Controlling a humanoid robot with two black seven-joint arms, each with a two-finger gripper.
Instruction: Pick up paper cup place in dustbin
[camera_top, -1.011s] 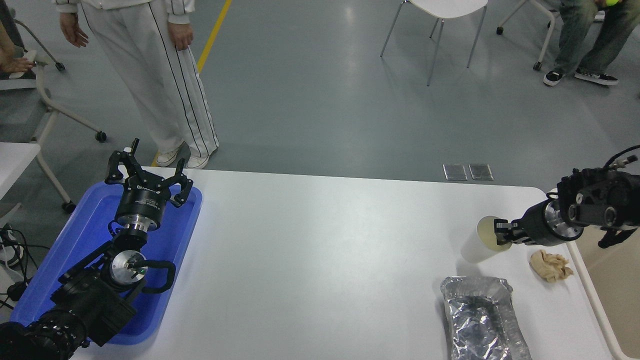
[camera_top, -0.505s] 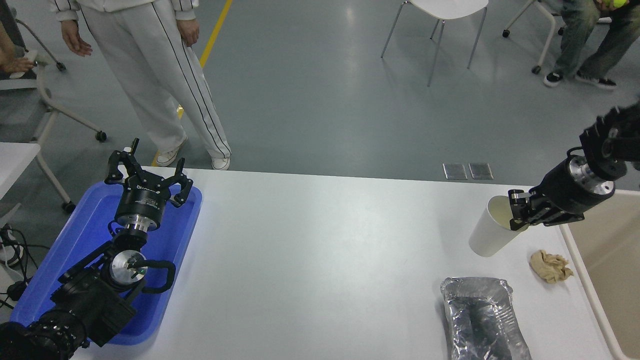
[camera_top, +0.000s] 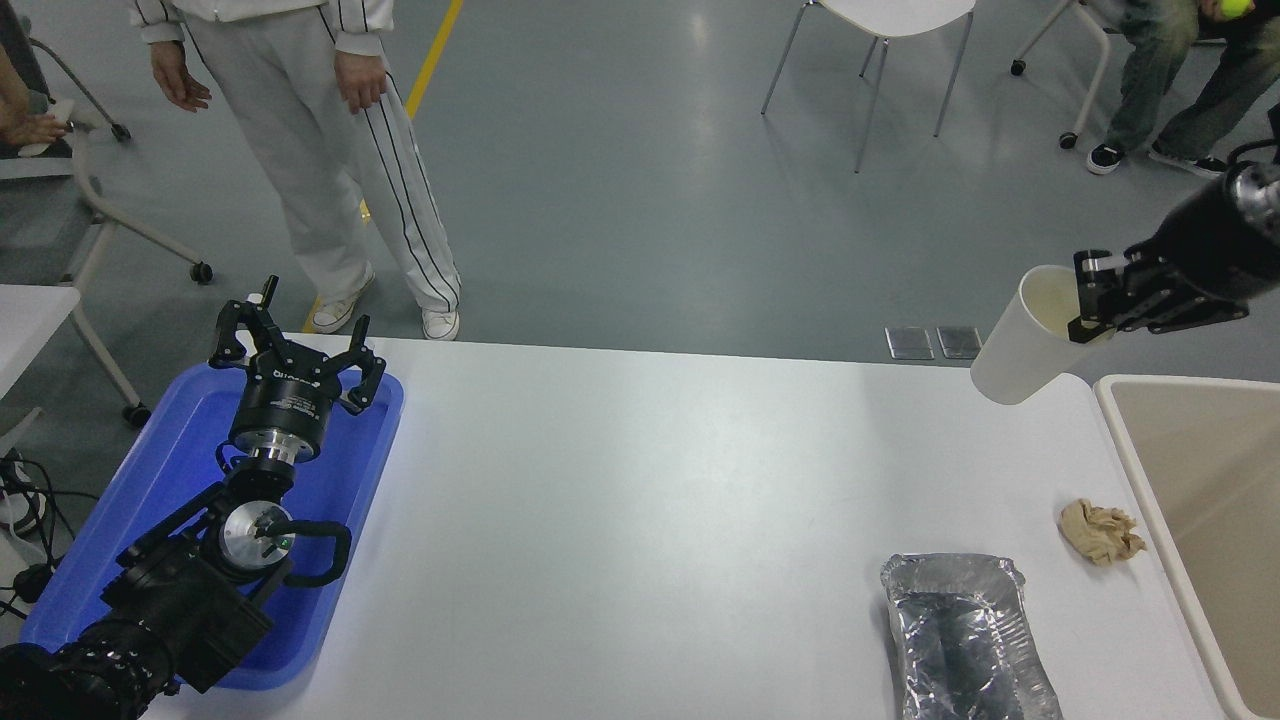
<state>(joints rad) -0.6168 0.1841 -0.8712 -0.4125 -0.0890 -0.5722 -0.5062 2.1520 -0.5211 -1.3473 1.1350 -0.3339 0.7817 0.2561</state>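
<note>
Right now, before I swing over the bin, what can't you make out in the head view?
- The dustbin: its right side and near end are cut off by the frame edges.
- The right end effector: the inner finger is hidden inside the paper cup.
- The foil tray: its near end is cut off by the bottom edge.

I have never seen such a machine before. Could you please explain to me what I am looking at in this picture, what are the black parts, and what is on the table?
The picture is taken from a camera high on the robot, looking down over a white table. The black parts are its two arms. The left gripper is parked, open, over a blue tray. The right gripper comes in from the right edge and pinches the rim of the paper cup, holding it tilted in the air, beside the dustbin. On the table lie a crumpled paper wad and a foil tray. A person stands at the far side.
</note>
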